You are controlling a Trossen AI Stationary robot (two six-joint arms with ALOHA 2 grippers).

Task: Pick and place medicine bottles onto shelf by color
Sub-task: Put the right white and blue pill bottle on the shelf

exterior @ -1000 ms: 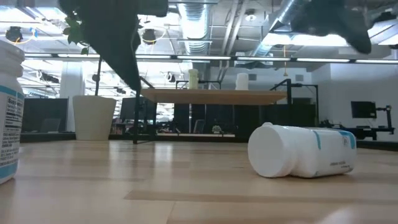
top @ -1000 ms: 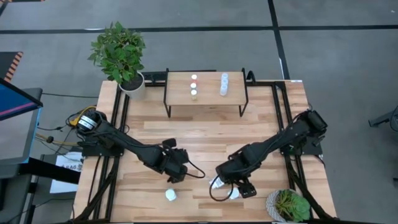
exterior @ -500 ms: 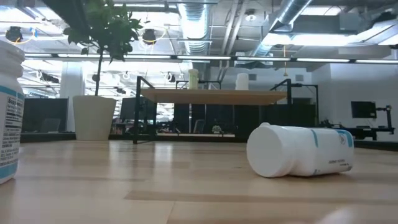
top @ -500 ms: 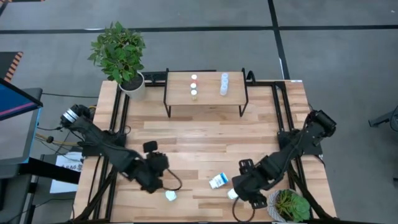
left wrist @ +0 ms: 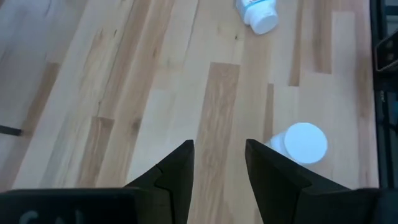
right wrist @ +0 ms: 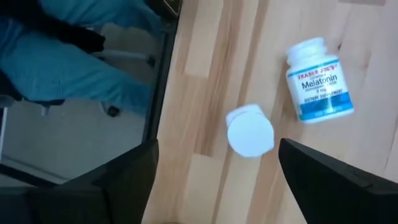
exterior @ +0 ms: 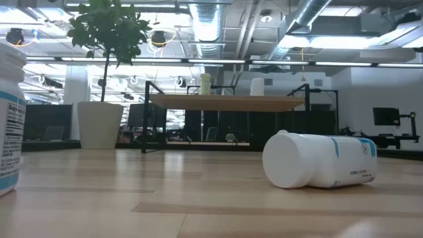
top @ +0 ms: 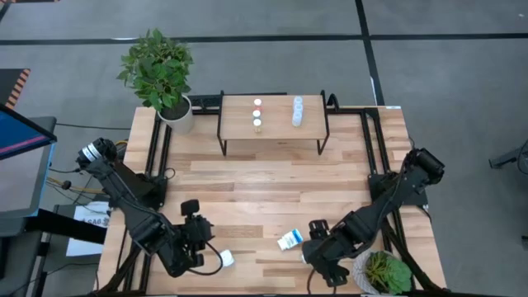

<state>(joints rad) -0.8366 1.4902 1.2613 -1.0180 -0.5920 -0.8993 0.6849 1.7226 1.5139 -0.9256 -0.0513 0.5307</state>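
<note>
left gripper hovers empty, fingers narrowly parted, beside an upright white-capped bottle near the table's front edge; right gripper spread wide, empty, above another upright bottle, a labelled bottle lying just beside. shelf at back already carries several, likely grouped by cap colour. plank table, potted plants at two corners.

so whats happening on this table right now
A two-arm robot is sorting medicine bottles onto the small shelf, where several already stand in two groups. Neither arm holds anything now. The left tool is open, raised near the table's front edge beside an upright white-capped bottle. The right tool is wide open above another upright white-capped bottle, with a blue-labelled bottle lying on its side next to it. Three bottles are left on the table.
</note>
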